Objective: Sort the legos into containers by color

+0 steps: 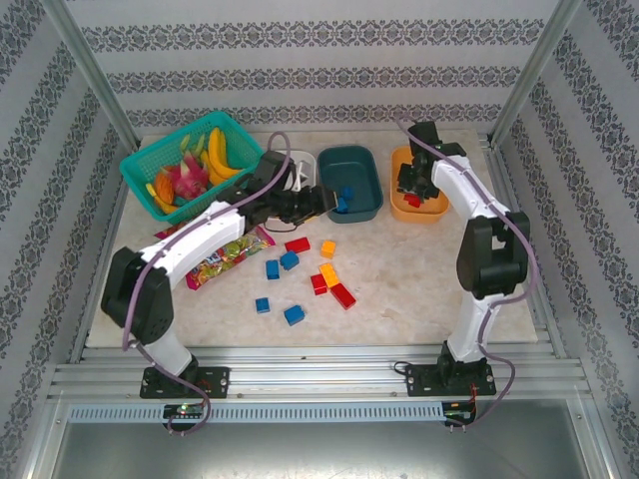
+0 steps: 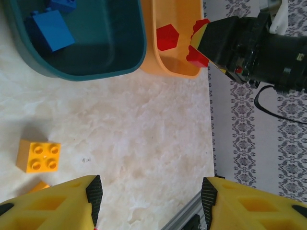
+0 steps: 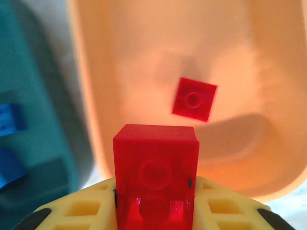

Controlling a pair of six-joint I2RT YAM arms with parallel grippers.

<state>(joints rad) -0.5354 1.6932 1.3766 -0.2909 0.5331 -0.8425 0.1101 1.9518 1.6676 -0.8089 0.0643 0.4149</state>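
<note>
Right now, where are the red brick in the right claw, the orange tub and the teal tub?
red brick [image 3: 156, 167]: right wrist view, studded face.
orange tub [image 3: 144, 48]: right wrist view, loose red brick inside.
teal tub [image 2: 100, 43]: left wrist view, blue bricks inside.

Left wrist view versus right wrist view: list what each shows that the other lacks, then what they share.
Left wrist: a yellow brick on the table, and the open left fingers. Right wrist: the studs on the held red brick, clamped between the right fingers. Both: that brick, the orange tub with a loose red brick inside, and the teal tub holding blue bricks.
</note>
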